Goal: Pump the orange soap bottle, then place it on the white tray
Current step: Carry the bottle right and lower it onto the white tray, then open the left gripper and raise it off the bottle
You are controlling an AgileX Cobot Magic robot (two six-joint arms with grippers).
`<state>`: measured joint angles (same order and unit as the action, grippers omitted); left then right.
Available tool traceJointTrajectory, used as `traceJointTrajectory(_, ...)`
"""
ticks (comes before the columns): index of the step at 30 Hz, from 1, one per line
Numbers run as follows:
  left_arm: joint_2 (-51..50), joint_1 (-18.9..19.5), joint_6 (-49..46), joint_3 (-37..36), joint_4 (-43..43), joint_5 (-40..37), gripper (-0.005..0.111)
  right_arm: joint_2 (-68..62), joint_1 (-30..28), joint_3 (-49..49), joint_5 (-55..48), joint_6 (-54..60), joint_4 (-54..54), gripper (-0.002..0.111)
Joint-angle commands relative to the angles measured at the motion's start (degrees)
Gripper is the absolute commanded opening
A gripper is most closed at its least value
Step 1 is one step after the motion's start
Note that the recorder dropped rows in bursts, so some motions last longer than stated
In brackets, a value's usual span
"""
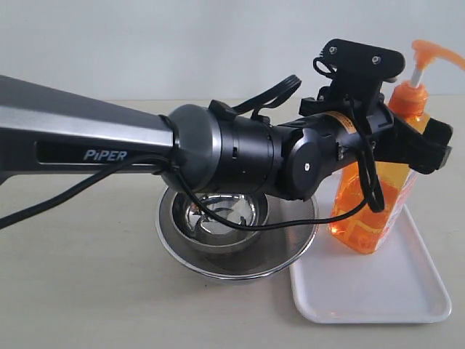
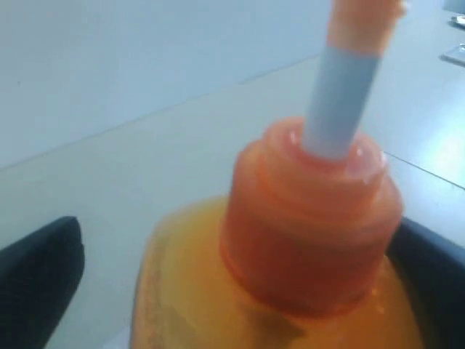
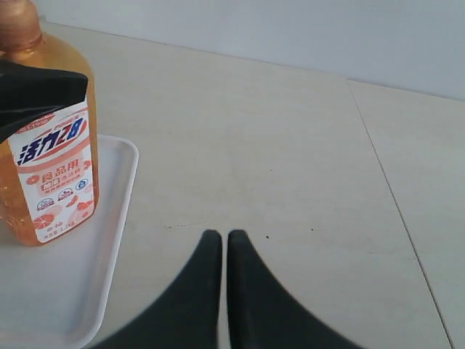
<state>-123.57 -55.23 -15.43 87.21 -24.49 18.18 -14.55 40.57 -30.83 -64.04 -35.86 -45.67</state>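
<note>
Reaching horizontally, left claw (image 1: 411, 142) open astride orange soap bottle (image 1: 363, 212); right claw (image 3: 224, 251) closed

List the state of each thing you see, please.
Tall translucent orange soap bottle, upright on the tray, pump stem raised.
Flat rectangular white plastic tray, lying on the table, bearing the bottle.
Round steel bowls, small one nested in large one.
Left gripper, open around the bottle's shoulder.
Right gripper, shut, empty.

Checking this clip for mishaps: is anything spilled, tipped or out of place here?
Nothing stands out. The orange soap bottle stands upright on the white tray, no soap spilled, nested steel bowls intact beside it.
</note>
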Motion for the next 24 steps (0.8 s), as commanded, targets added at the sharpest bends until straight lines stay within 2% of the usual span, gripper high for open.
traceJointTrajectory(1,0.7,0.0,1.0,0.4,0.0,1.4,0.104,0.3,0.0,0.1,0.4,0.5,-0.3,0.000)
traceJointTrajectory(7,3.2,0.0,0.9,0.4,0.0,1.0,0.104,0.3,0.0,0.1,0.4,0.6,-0.3,0.000)
traceJointTrajectory(12,8.1,0.1,-4.3,0.4,0.0,-4.7,0.104,0.3,0.0,0.1,0.4,0.6,-0.3,0.000)
traceJointTrajectory(18,15.2,0.2,-12.1,0.4,0.0,-19.0,0.104,0.3,0.0,0.1,0.3,0.6,-0.3,0.000)
traceJointTrajectory(24,20.0,2.9,-12.6,0.4,0.1,-32.5,0.102,0.3,0.0,0.1,0.3,0.6,1.1,0.000)
